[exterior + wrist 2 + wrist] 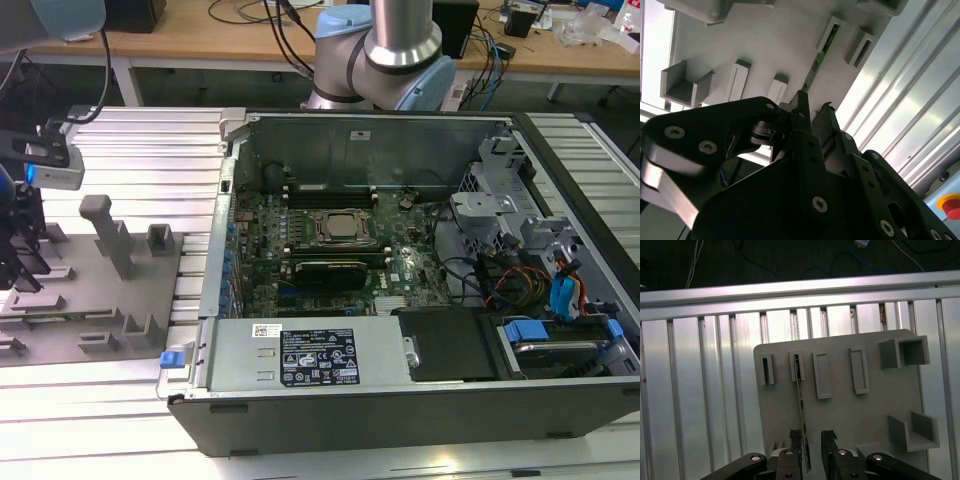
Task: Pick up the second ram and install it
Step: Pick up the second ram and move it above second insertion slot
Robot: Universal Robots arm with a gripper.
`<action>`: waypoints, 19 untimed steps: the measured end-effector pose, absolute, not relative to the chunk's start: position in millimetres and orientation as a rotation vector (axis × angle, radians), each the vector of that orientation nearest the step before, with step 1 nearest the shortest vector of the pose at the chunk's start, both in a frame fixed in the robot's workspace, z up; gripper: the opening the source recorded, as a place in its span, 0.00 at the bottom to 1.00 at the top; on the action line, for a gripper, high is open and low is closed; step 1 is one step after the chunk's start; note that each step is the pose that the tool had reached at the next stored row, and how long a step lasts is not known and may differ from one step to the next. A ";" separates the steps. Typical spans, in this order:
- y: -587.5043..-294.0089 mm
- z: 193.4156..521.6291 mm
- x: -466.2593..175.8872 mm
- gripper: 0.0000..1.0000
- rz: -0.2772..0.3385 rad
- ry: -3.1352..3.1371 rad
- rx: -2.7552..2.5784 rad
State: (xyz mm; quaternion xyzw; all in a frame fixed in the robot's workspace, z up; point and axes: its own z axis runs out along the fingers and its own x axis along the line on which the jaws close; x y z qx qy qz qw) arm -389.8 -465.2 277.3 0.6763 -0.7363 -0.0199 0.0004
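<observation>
Currently: tool (812, 436), black, fingers apart, one on each side of the near end of the second ram (801, 405). Second ram: green stick, standing on edge on the grey fixture plate (855, 415), far end seated in a slotted holder, with neighbouring holders just beside it. Plate lies on the ribbed metal table (690, 390), with bare ribs open past its edges. Open computer case (400, 410), exterior view: a white-and-black printed label (318, 358) on its metal box.
</observation>
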 end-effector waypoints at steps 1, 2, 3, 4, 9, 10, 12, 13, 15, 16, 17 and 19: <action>-465.2 276.6 -389.8 0.30 -0.062 -2.313 2.124; -465.2 276.3 -389.8 0.30 -0.062 -2.313 2.124; -465.2 276.0 -389.8 0.30 -0.062 -2.313 2.124; -465.2 275.6 -389.8 0.30 -0.062 -2.313 2.124; -465.2 273.6 -389.8 0.30 -0.062 -2.313 2.124; -465.2 273.2 -389.8 0.30 -0.062 -2.313 2.124; -465.2 272.3 -389.8 0.30 -0.062 -2.313 2.124; -465.2 272.0 -389.8 0.30 -0.062 -2.313 2.124; -465.2 270.8 -389.8 0.30 -0.062 -2.313 2.124; -465.2 270.2 -389.8 0.30 -0.062 -2.313 2.124; -465.2 269.8 -389.8 0.30 -0.062 -2.313 2.124; -465.2 268.8 -389.8 0.30 -0.062 -2.313 2.124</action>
